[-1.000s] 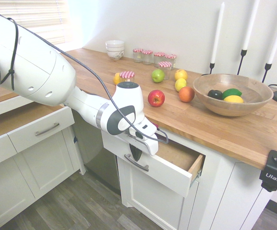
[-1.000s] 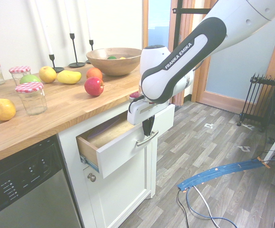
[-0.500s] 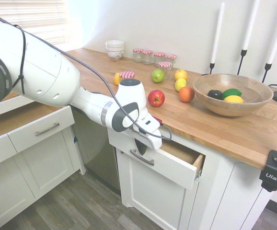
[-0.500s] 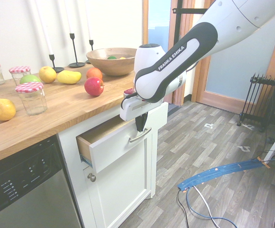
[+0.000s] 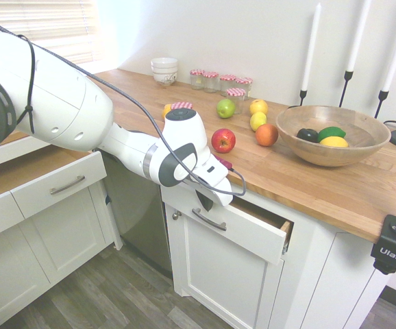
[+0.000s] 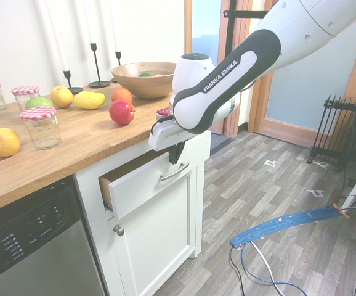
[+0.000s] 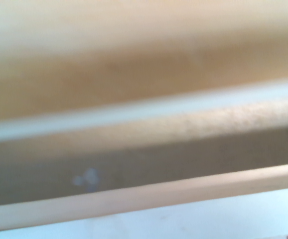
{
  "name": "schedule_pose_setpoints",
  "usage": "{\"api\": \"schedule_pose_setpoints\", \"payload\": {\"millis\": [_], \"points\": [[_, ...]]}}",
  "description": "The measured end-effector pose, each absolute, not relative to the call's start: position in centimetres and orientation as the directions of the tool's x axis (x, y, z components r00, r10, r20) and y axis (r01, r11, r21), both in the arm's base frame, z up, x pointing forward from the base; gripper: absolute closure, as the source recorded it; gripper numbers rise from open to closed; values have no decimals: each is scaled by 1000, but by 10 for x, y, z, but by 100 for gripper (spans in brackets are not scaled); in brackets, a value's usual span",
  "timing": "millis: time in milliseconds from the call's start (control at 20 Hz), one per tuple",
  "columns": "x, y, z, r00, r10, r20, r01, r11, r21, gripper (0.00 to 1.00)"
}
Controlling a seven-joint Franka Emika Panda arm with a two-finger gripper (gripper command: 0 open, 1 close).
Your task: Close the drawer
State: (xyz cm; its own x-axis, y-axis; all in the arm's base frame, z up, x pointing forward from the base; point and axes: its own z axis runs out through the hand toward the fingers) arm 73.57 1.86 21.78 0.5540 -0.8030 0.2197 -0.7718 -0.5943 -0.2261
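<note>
My hand point(image 5: 203, 201) is pressed together, pinching nothing, and it points steeply down against the white front of the drawer point(image 5: 242, 232), just above its curved silver handle point(image 5: 209, 219). The drawer lies directly ahead of my hand, toward the cabinet and under the lip of the table point(image 5: 335, 188). It stands out only a little: in the first exterior view a narrow wedge of its wooden inside shows at the far end, and in the second exterior view point(image 6: 147, 179) a thin dark gap runs under the table edge.

The drawer front runs long along the table edge, so my push must go square to that length, straight inward. I am touching near the middle of the front rather than one end, so I judge it should hardly skew as it slides.

Above me the table edge overhangs closely, and a red apple point(image 5: 223, 140) sits near that edge just over my wrist. Below and outward the floor side is free. The blurred wrist view shows only bands of wood and white. I judge the closing nearly done.
</note>
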Motion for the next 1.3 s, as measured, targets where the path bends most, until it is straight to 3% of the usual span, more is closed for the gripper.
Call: {"api": "schedule_pose_setpoints", "payload": {"millis": [600, 1050, 1300], "points": [[735, 22, 230, 533, -818, 215, -788, -572, -226, 100], [713, 25, 202, 560, -825, 77, -826, -563, -25, 100], [705, 20, 210, 574, -817, 60, -818, -575, -8, 100]]}}
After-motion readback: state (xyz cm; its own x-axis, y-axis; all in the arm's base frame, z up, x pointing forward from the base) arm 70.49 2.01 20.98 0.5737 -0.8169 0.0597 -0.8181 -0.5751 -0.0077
